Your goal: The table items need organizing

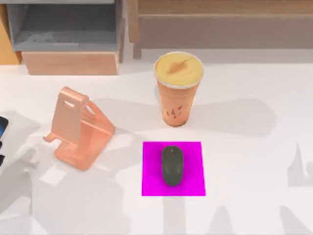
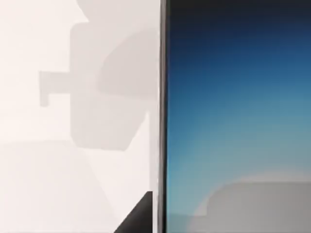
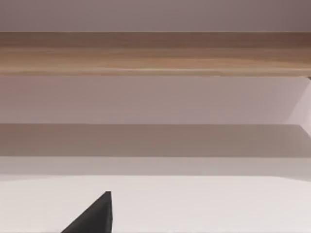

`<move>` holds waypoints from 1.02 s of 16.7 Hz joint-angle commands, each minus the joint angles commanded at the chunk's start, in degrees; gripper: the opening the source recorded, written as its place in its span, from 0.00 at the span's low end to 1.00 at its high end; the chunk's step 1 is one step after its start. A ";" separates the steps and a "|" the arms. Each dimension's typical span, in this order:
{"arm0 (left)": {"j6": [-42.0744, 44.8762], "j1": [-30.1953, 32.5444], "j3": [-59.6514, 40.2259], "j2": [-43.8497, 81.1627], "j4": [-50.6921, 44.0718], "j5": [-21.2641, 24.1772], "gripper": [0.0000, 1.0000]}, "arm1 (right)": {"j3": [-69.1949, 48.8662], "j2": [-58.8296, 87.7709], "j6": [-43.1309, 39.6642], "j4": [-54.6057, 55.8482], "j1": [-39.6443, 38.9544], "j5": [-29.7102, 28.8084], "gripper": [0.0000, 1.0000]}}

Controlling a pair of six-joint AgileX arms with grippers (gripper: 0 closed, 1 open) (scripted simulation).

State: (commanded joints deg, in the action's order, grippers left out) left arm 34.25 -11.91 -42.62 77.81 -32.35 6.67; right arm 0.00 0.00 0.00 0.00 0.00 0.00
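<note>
Several items sitting on the white table (image 1: pixel 254 147). Smartphone (image 1: pixel 2 128) at the far left edge, blue screen (image 2: pixel 238 116) looming close under the left wrist camera; left claw state impossible to tell, as is whether it has hold of the phone. Pink phone stand (image 1: pixel 78 129) standing left of centre. Dark mouse (image 1: pixel 172 165) resting on a magenta mat (image 1: pixel 151 186), orange cup (image 1: pixel 178 88) standing upright just behind. Right claw state impossible to tell.

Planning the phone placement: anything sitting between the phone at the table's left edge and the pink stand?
Nothing visible. The slim blue-screened smartphone is at the white table's left edge; bare tabletop separates it from the pink angled phone stand.
</note>
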 joint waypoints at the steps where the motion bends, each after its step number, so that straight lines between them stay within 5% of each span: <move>1: -1.82 1.37 0.97 -2.30 2.02 0.67 0.00 | 0.00 0.00 0.00 0.00 0.00 0.00 1.00; 12: -23.25 19.12 13.63 -26.92 24.90 8.74 0.00 | 0.00 0.00 0.00 0.00 0.00 0.00 1.00; 17: -24.54 20.72 14.94 -28.34 26.35 10.08 0.00 | 0.00 0.00 0.00 0.00 0.00 0.00 1.00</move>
State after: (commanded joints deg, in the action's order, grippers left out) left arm 9.71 8.82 -27.68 49.47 -6.01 16.74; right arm 0.00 0.00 0.00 0.00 0.00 0.00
